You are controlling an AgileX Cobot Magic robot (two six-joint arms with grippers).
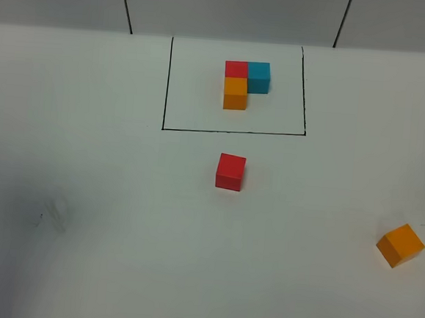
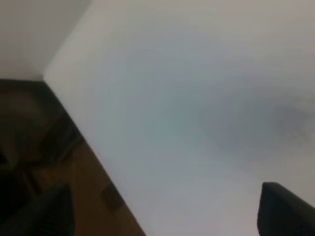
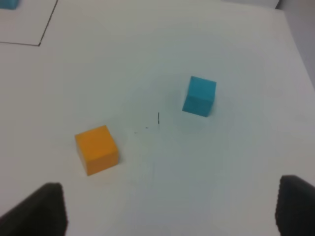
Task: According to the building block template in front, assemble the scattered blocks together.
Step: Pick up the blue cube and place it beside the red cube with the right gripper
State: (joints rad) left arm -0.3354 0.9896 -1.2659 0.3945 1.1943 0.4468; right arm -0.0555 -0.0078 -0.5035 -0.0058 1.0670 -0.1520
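The building block template [image 1: 235, 93] is an L of joined red, sky-blue and orange cubes inside a black drawn rectangle [image 1: 233, 131] at the back centre. The loose red cube [image 1: 231, 171] sits just in front of the frame. The loose orange cube [image 1: 401, 244] lies at the far right and also shows in the right wrist view [image 3: 96, 149]. The loose sky-blue cube [image 3: 199, 96] shows only in the right wrist view, a little beyond the orange one. My right gripper [image 3: 170, 211] is open and empty, held above and short of both cubes. My left gripper [image 2: 167, 216] is open and empty over bare table.
The white table [image 1: 119, 218] has faint pen marks near the orange cube [image 3: 158, 118]. The left wrist view shows the table's edge [image 2: 83, 132] with brown floor [image 2: 93, 196] below it. A grey wall [image 1: 231, 9] stands behind the table.
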